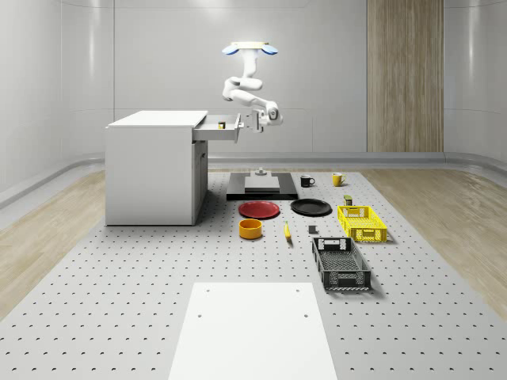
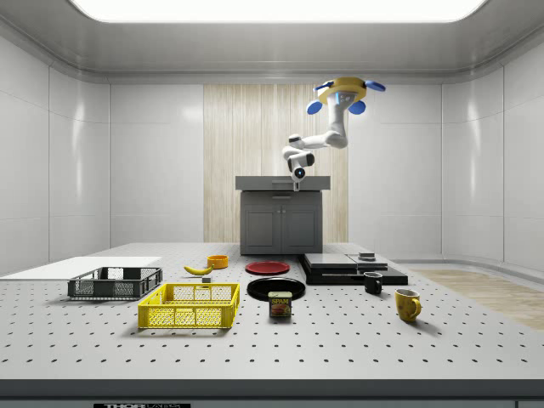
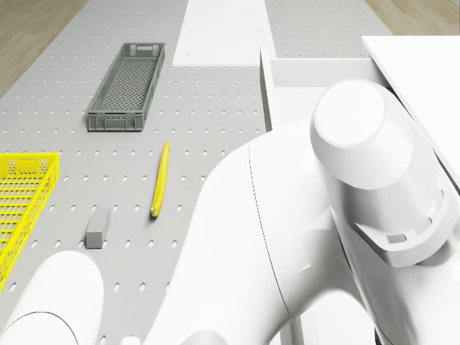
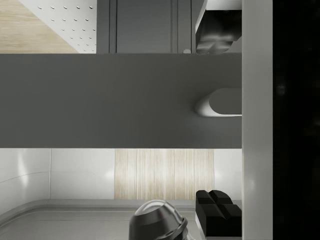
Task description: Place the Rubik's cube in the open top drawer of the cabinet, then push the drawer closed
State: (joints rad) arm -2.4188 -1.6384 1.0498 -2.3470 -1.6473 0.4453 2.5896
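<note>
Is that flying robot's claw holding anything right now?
No. The gripper is empty, fingers spread at the open top drawer's front, with the Rubik's cube already inside. The drone hovers beside the cabinet.

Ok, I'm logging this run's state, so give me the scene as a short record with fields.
drone: hovers above the floor plate, off the drawer's front
gripper: at the drawer's front face, fingers apart
top drawer: open, sticking out of the white cabinet
Rubik's cube: small object in the drawer, likely the cube
task stage: drawer not yet pushed shut
</note>
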